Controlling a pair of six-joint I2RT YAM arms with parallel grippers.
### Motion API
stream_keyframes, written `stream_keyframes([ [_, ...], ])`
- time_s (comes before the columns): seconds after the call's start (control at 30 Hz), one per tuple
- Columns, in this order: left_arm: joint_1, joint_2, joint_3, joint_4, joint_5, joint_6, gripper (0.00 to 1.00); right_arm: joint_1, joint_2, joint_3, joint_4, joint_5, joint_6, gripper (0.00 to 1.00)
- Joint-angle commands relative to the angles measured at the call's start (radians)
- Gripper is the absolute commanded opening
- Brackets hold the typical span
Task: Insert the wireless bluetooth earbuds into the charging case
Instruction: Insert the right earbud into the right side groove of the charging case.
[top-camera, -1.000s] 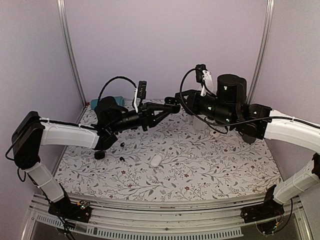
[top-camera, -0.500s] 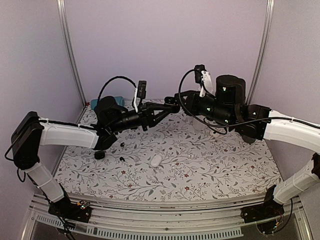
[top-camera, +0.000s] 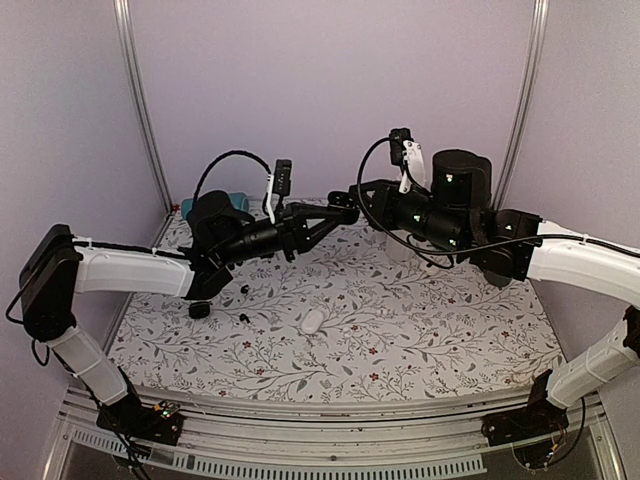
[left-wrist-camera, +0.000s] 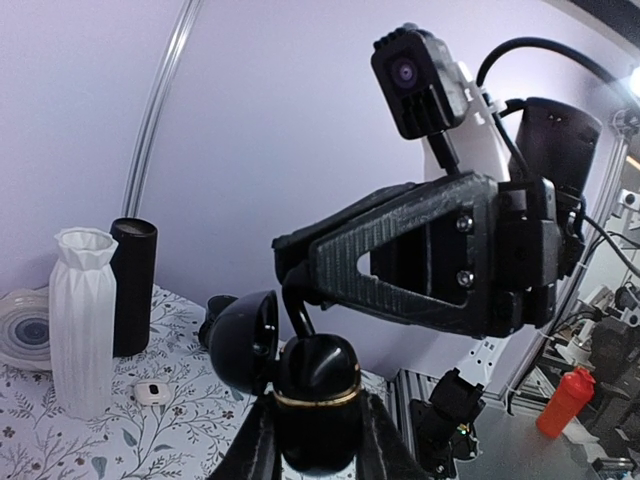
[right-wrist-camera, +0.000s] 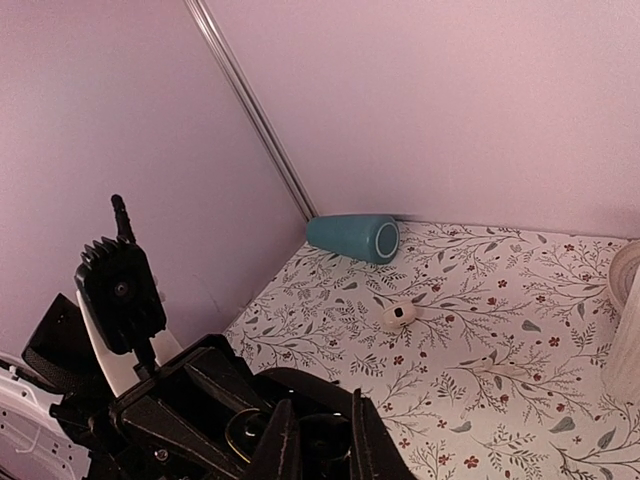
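black glossy plastic with a gold ring: the charging case is held up off the table, clamped between the two fingers of the left gripper, with its domed lid swung open to one side. the right gripper points straight at it from the opposite side, tips just above the open mouth of the case. its jaws stand a narrow gap apart. whether anything is pinched between them cannot be told, since the gap reads only as dark. both arms meet high over the far middle of the floral cloth. the earbuds noted on the cloth are two tiny black specks below the left forearm, apart from each other and well away from the held case. a white pebble-shaped case lies near the middle of the cloth. a teal cylinder lies on its side at the far left corner. a white ribbed vase stands upright just beside a black cylinder near the back wall.
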Motion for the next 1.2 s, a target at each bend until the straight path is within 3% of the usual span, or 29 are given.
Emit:
stream_keyframes([
  [0.0, -0.004, -0.056, 0.026, 0.019, -0.048, 0.038, 0.0, 0.012, 0.006, -0.007, -0.041, 0.01, -0.011, 0.12],
  [1.17, -0.005, -0.078, 0.019, -0.004, -0.108, 0.103, 0.0, 0.041, 0.05, 0.052, -0.109, 0.015, -0.042, 0.12],
])
